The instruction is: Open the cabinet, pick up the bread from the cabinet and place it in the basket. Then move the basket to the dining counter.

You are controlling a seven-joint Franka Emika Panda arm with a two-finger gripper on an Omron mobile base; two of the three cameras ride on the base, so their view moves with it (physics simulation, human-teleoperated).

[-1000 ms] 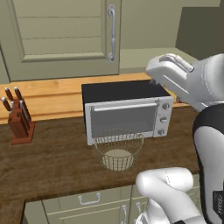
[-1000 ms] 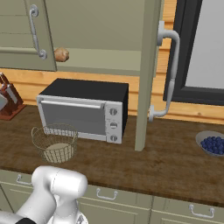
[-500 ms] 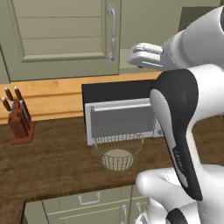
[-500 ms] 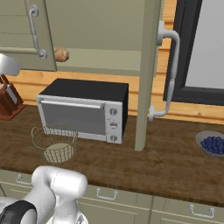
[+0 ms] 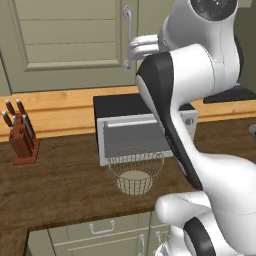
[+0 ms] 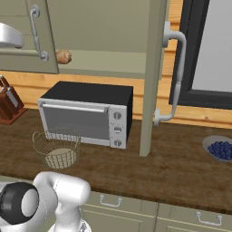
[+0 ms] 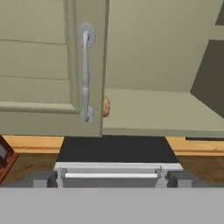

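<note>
Over the last second I have swung the gripper [image 7: 112, 177], jaws spread wide and empty, up from the toaster oven [image 5: 145, 127] toward the open cabinet [image 6: 104, 36]. The bread [image 6: 64, 56] sits on its shelf, half hidden behind the left door [image 7: 48, 65]; basket [image 5: 135, 170] waits below, before the oven.

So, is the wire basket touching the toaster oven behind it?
Apart. In the right base view a strip of dark worktop shows between the wire basket and the front of the toaster oven.
</note>
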